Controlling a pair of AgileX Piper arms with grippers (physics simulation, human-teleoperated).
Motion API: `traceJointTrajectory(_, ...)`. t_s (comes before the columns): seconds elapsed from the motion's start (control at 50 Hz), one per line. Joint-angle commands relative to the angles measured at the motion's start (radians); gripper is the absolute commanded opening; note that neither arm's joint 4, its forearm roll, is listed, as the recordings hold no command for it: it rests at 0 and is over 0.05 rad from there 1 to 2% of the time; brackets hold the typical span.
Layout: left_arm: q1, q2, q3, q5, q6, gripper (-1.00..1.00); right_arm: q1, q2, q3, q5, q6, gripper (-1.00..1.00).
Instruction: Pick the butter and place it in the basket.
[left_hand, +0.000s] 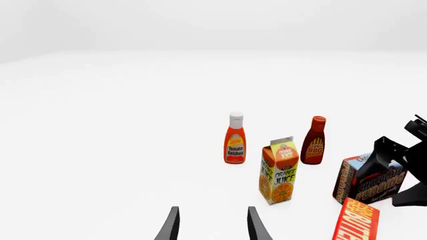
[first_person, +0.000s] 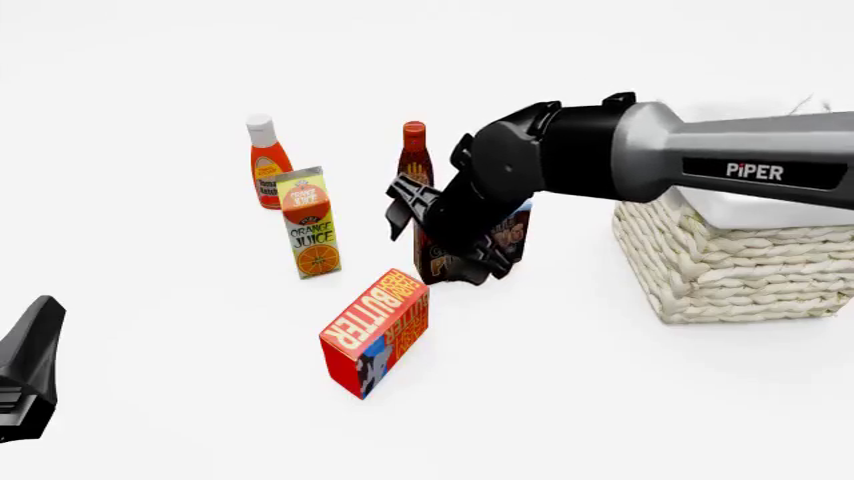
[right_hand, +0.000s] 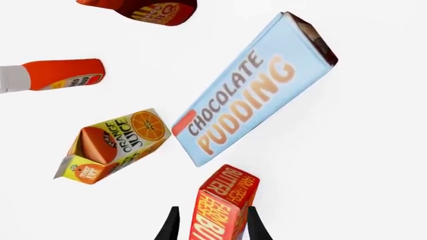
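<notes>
The butter (first_person: 374, 330) is a red carton with yellow lettering, lying on the table in front of the other groceries. It also shows in the left wrist view (left_hand: 357, 222). My right gripper (first_person: 461, 262) hovers over the pudding box, up and to the right of the butter, and is open. In the right wrist view the butter (right_hand: 223, 205) lies ahead, framed by the gripper's (right_hand: 212, 227) spread fingers and not touched. My left gripper (first_person: 30, 370) rests low at the near left, open (left_hand: 213, 227) and empty. The wicker basket (first_person: 734, 270) stands at the right, partly behind the right arm.
A Chocolate Pudding box (right_hand: 253, 95) stands just behind the butter, under the right gripper. An orange juice carton (first_person: 310, 225), a ketchup bottle (first_person: 268, 160) and a BBQ sauce bottle (first_person: 415, 150) stand to the left and behind. The right gripper's fingers show at the right edge of the left wrist view.
</notes>
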Motion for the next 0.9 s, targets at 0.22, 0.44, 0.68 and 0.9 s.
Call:
traceJointTrajectory(0.22, 0.0, 0.0, 0.0, 0.0, 0.0, 1.0, 0.009, 0.031, -0.007, -0.003, 0.019, 1.0)
traceJointTrajectory(0.44, 0.0, 0.0, 0.0, 0.0, 0.0, 1.0, 0.019, 0.049, -0.017, 0.001, 0.033, 1.0)
traceJointTrajectory(0.68, 0.0, 0.0, 0.0, 0.0, 0.0, 1.0, 0.037, 0.087, -0.055, 0.019, 0.051, 1.0)
traceJointTrajectory(0.9, 0.0, 0.0, 0.0, 0.0, 0.0, 1.0, 0.044, 0.115, -0.071, 0.023, 0.074, 1.0)
